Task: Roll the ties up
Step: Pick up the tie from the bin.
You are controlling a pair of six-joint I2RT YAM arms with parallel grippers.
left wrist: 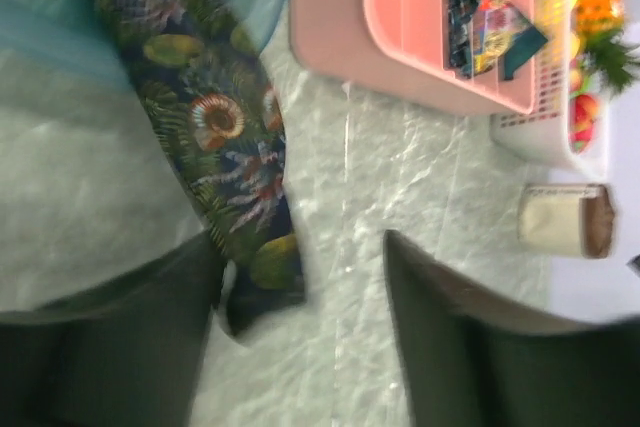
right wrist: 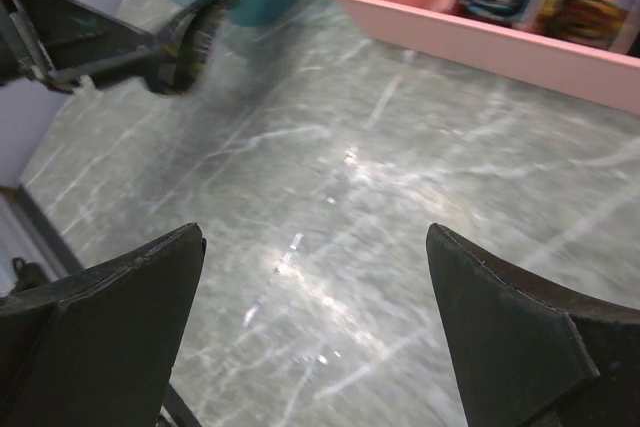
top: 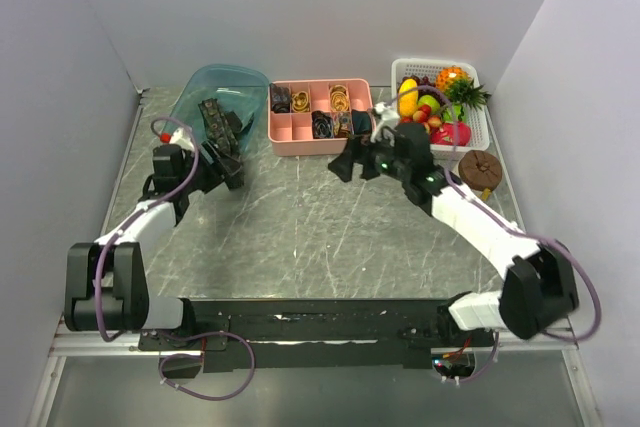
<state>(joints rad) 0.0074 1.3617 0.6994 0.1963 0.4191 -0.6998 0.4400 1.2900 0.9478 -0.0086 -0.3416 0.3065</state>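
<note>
A dark navy tie (top: pixel 215 125) with a shell and leaf pattern hangs out of a tilted blue bin (top: pixel 240 80) onto the table. In the left wrist view the tie (left wrist: pixel 215 127) ends just beside my left finger. My left gripper (top: pixel 232 169) (left wrist: pixel 302 247) has its jaws wide apart, with the tie's end at its edge. My right gripper (top: pixel 345 165) (right wrist: pixel 315 232) is open and empty above the middle of the table. Several rolled ties (top: pixel 322 125) sit in a pink tray (top: pixel 290 132). The right wrist view shows the tie (right wrist: pixel 195 32) against the left gripper.
A white basket (top: pixel 480 122) of toy fruit stands at the back right. A round brown object (top: pixel 480 172) sits in front of it. The pink tray (left wrist: pixel 400 7) (right wrist: pixel 480 42) lies at the back middle. Grey walls close in both sides.
</note>
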